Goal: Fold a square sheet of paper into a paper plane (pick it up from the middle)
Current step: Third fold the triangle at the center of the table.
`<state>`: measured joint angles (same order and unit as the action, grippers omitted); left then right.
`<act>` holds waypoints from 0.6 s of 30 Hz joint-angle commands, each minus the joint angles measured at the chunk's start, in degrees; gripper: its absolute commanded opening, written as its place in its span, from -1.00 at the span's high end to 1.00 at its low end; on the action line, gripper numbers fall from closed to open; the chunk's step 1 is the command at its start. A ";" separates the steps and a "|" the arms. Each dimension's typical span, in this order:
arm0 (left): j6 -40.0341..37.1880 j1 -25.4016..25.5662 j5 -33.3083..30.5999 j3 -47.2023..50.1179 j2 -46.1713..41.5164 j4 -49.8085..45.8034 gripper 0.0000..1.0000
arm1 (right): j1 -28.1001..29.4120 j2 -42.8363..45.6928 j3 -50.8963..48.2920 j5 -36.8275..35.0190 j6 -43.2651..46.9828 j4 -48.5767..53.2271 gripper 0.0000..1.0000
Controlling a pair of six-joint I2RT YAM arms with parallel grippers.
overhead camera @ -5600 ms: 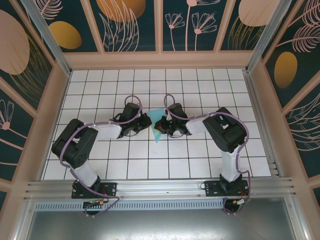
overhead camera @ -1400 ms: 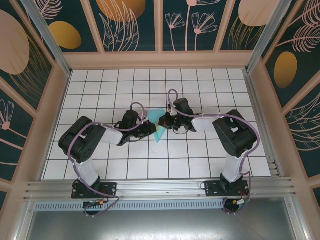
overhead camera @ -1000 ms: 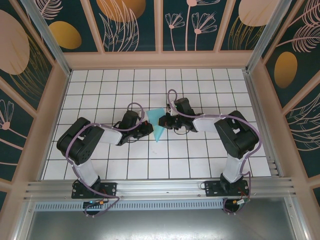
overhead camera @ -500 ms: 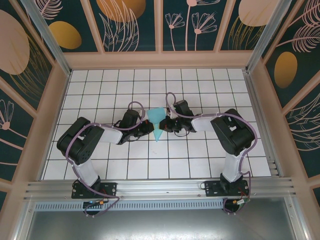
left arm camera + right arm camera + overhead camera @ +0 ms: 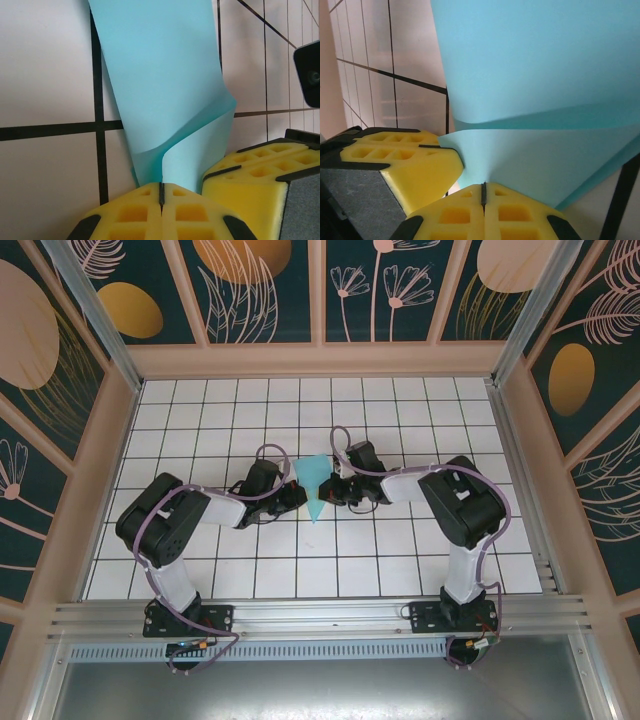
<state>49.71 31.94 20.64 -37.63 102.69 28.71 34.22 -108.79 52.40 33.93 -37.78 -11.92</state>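
The paper plane [image 5: 316,480] is a turquoise pointed dart on the white tiles, its tip toward the arm bases. In the top view my left gripper [image 5: 299,495] meets it from the left and my right gripper [image 5: 326,490] from the right, almost touching each other. In the left wrist view the paper [image 5: 160,75] curls up into the shut yellow pads of the left gripper [image 5: 161,186]; the right gripper's pad [image 5: 250,172] sits beside them. In the right wrist view a raised flap of the paper [image 5: 535,150] runs into the shut right gripper [image 5: 483,186].
The white tiled table [image 5: 400,560] with black grid lines spreads all round the paper. Patterned walls [image 5: 70,420] enclose it on three sides. An aluminium rail [image 5: 320,615] carrying the arm bases runs along the near edge.
The right gripper has stayed close beside the left gripper, and shut tight on the paper's flap. The paper's right side has lifted. The left arm has moved a little nearer and down.
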 commanded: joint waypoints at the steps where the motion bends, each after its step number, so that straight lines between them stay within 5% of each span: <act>1: -1.22 0.13 -0.69 -1.32 1.01 -0.77 1.00 | 0.22 -0.90 1.47 -0.22 1.22 1.11 0.91; 18: -2.78 0.14 -2.16 -2.98 1.89 -2.91 1.00 | 0.41 -1.90 0.72 -1.89 0.97 2.30 0.92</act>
<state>48.45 31.94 20.21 -39.27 103.48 27.53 34.28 -109.03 52.40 33.15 -37.78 -11.25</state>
